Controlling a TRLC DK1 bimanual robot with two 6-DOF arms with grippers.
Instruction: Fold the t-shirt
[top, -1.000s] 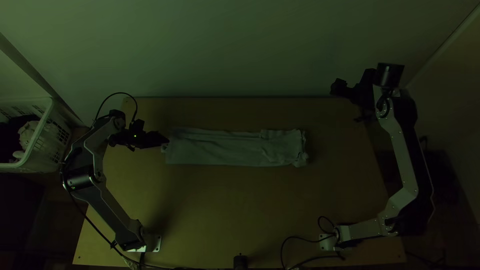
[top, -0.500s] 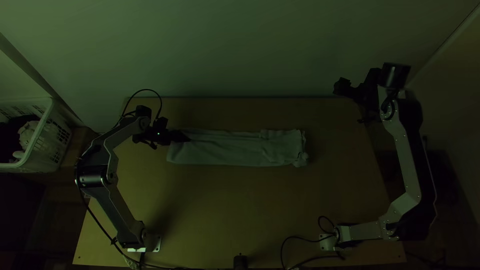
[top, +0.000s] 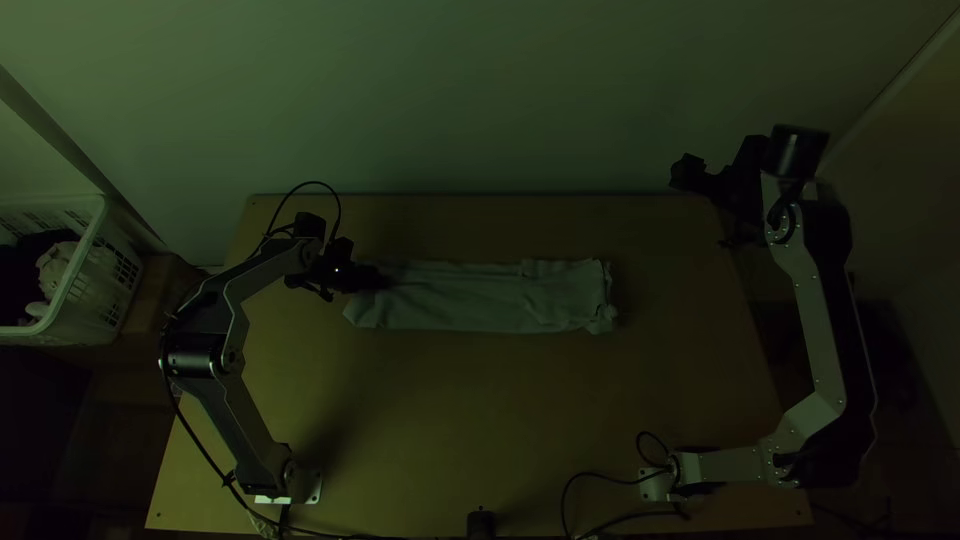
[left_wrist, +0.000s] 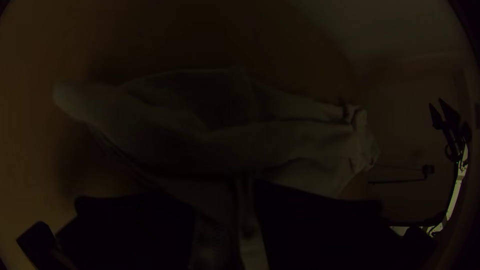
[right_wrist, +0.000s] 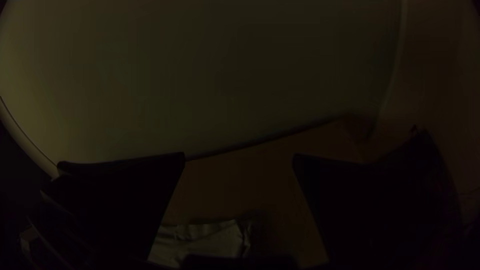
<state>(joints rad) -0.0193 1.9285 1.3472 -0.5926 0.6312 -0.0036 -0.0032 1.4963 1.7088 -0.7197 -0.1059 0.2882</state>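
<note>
left gripper pinches one end of the folded t-shirt; right gripper, fingers spread, hangs well apart, past the other end

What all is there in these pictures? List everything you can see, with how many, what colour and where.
T-shirt: one, pale, folded into a long strip, table's far half
Table: one, light wood, centre
Laundry basket: one, white, left of table
Cloth in the basket: pale and dark, number unclear
Small object: one, black, table's near edge, kind unclear
Cables: several, black, by both arms
Wall: pale, behind table
Arms: two, silver-grey and black, left and right
Left gripper: one, black, at shirt's left end
Right gripper: one, black, open, above table's far right
</note>
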